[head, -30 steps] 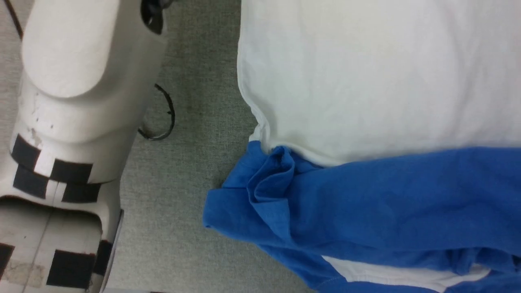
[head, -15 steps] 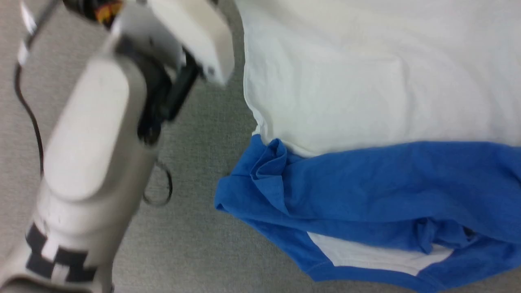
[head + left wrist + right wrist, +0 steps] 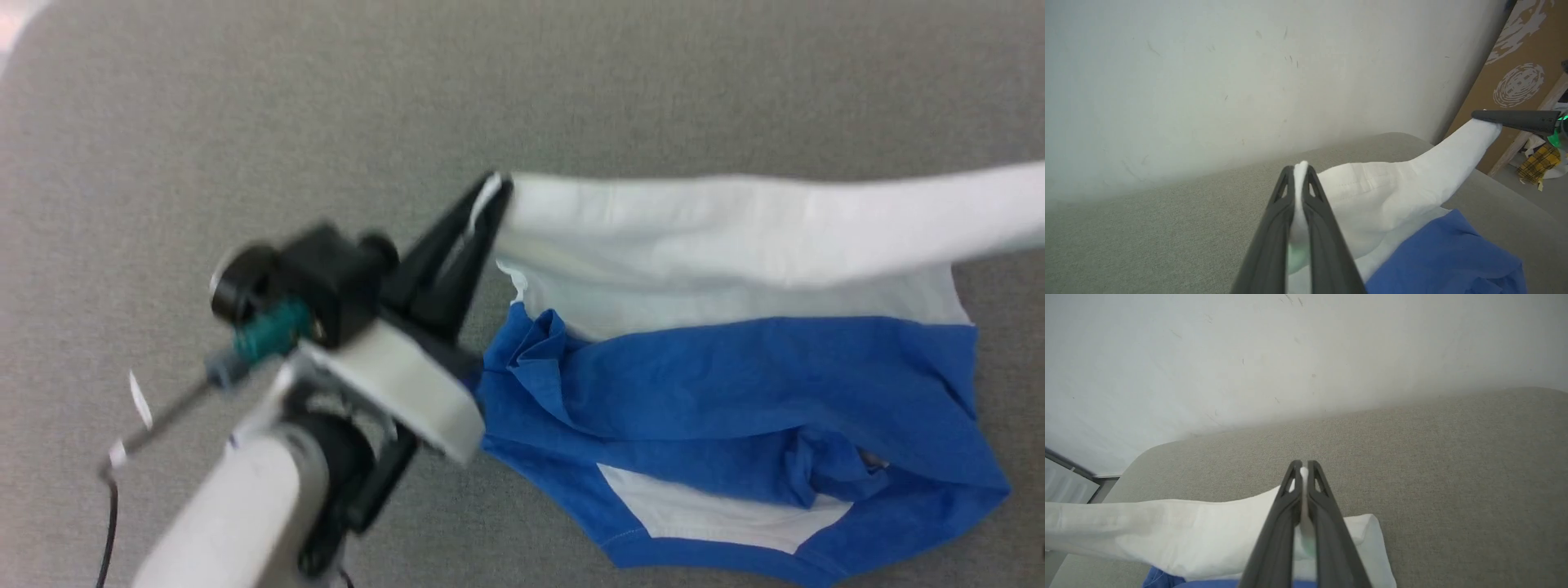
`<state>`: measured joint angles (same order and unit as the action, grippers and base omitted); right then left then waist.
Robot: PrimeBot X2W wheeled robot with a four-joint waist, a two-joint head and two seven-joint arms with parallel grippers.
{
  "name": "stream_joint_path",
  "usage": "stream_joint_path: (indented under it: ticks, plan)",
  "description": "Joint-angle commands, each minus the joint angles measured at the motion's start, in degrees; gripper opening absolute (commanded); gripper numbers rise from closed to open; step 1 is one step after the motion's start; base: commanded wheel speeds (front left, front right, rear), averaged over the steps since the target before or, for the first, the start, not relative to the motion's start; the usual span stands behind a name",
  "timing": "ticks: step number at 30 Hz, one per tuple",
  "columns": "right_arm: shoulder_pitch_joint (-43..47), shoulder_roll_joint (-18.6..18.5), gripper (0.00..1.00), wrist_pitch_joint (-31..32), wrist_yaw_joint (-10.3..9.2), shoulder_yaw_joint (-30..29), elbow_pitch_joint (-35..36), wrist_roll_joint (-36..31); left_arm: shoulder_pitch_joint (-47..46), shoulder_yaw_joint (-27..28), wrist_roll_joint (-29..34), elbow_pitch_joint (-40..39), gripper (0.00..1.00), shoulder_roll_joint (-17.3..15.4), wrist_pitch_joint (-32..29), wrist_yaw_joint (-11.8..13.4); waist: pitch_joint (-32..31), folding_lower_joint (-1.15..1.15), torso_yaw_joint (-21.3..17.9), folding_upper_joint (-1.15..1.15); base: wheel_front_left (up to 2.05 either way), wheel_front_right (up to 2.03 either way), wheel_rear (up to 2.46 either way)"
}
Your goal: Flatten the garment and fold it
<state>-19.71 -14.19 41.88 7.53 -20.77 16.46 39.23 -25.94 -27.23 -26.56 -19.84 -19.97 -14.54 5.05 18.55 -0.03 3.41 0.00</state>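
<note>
Grey fabric surface [image 3: 245, 122] | garment [image 3: 735, 367] hem in left hand [image 3: 495, 186] | wall [image 3: 1208, 81] behind

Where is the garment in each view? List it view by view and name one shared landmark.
Head view: garment right of centre, white edge pinched in left gripper.
Left wrist view: lower centre to right, white edge stretched up to right gripper.
Right wrist view: white band from left edge to bottom centre, between that gripper's fingers.
Shared landmark: grey cloth surface beneath it.
</note>
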Motion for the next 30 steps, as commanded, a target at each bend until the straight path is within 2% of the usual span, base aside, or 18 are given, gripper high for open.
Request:
stream_joint_path:
  ticks: [1, 7, 11, 14, 21, 30]
  plan:
    - [3.4, 2.2, 0.00, 0.1, -0.04, -1.1, 2.2, 0.7, 3.9, -1.2, 1.9, -1.7, 0.00, -1.0, 1.6, 0.7, -3.5, 0.03, -0.1, 0.00, 0.00, 0.00, 0.00]
    - [10.7, 6.0, 0.00, -0.1, -0.04, -2.7, 5.2, 1.3, 12.8, -4.0, 4.1, -3.1, 0.00, -1.8, 4.7, 2.7, -4.3, 0.03, -0.4, 0.00, 0.00, 0.00, 0.00]
    - [16.9, 7.9, 0.00, 0.2, -0.04, -3.8, 7.0, 2.5, 19.6, -5.4, 3.4, -2.7, 0.00, -1.6, 7.6, 4.0, -4.5, 0.03, -0.6, 0.00, 0.00, 0.00, 0.00]
    - [21.4, 9.1, 0.00, 0.6, -0.04, -4.8, 7.9, 3.7, 24.1, -5.4, 1.3, -2.3, 0.00, -0.3, 11.1, 4.8, -4.4, 0.03, -0.9, 0.00, 0.00, 0.00, 0.00]
    - [30.5, 10.7, 0.00, 1.8, -0.04, -5.6, 7.8, 6.2, 31.0, -5.2, -1.8, 0.6, 0.00, 0.5, 15.2, 5.6, -4.4, 0.03, -1.2, 0.00, 0.00, 0.00, 0.00]
    - [38.4, 11.2, 0.00, 3.2, -0.04, -2.6, 6.0, 6.5, 35.3, -7.5, -4.7, 5.0, 0.00, -0.1, 13.6, 4.2, -5.0, 0.03, -1.6, 0.00, 0.00, 0.00, 0.00]
